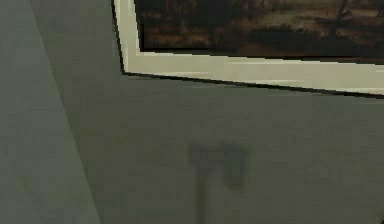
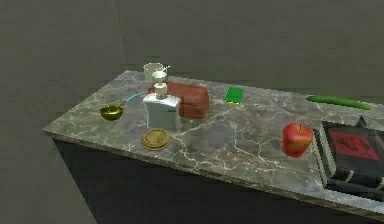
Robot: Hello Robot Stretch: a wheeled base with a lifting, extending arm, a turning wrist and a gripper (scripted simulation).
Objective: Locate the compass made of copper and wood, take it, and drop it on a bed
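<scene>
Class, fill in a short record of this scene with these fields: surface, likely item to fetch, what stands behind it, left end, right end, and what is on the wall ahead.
surface: marble counter against a plain wall
likely item to fetch: round copper-coloured disc, lying flat near the front edge
behind it: white pump bottle, mug, brown loaf
left end: small gold bowl
right end: red apple beside a dark book
wall ahead: framed picture with a pale border
</scene>
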